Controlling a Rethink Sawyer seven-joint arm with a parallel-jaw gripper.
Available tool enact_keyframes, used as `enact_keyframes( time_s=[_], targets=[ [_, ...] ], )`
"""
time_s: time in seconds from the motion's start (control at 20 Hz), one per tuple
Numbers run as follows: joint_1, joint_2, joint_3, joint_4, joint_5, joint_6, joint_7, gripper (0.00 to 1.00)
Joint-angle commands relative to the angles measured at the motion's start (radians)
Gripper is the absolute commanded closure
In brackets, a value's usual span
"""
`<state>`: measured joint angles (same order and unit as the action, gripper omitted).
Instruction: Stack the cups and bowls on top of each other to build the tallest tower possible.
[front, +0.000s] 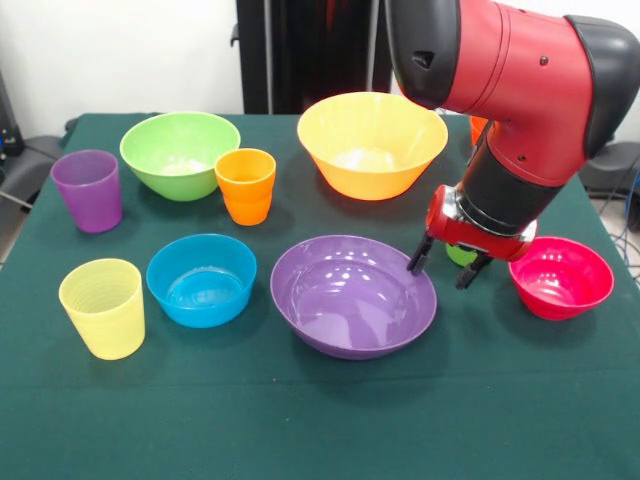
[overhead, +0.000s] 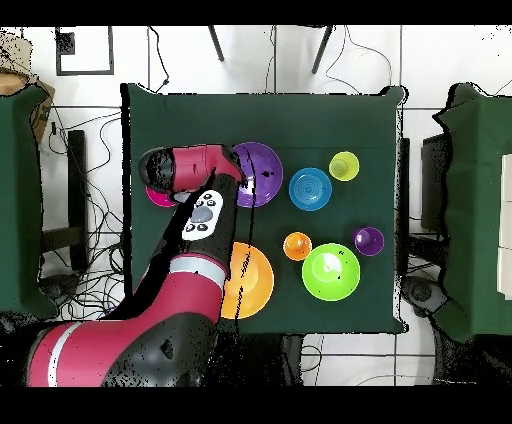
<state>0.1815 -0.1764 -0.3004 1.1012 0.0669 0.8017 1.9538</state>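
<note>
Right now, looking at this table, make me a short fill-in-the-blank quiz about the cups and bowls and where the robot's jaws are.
1. The gripper hangs with open jaws over the rim of the ____ bowl.
2. The orange cup stands beside the light ____ bowl.
3. The blue bowl sits between the purple bowl and the pale ____ cup.
4. No item is stacked yet; every bowl faces ____.

Missing words: purple; green; yellow; up

Glossy red arm with bulbous black joint caps, small dark screws in the shell; below its black wrist, a red-collared gripper with two black fingers.
</note>
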Motion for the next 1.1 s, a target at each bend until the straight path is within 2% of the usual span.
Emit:
enact_keyframes(
  time_s=[0.05,0.5,1.1],
  targets=[
    [-0.025,0.009,0.114,0.035,0.030,-0.083,0.139,0.00],
    [-0.014,0.008,0.091,0.031,0.016,-0.067,0.138,0.00],
    [-0.022,0.000,0.104,0.059,0.012,-0.114,0.129,0.00]
  ],
)
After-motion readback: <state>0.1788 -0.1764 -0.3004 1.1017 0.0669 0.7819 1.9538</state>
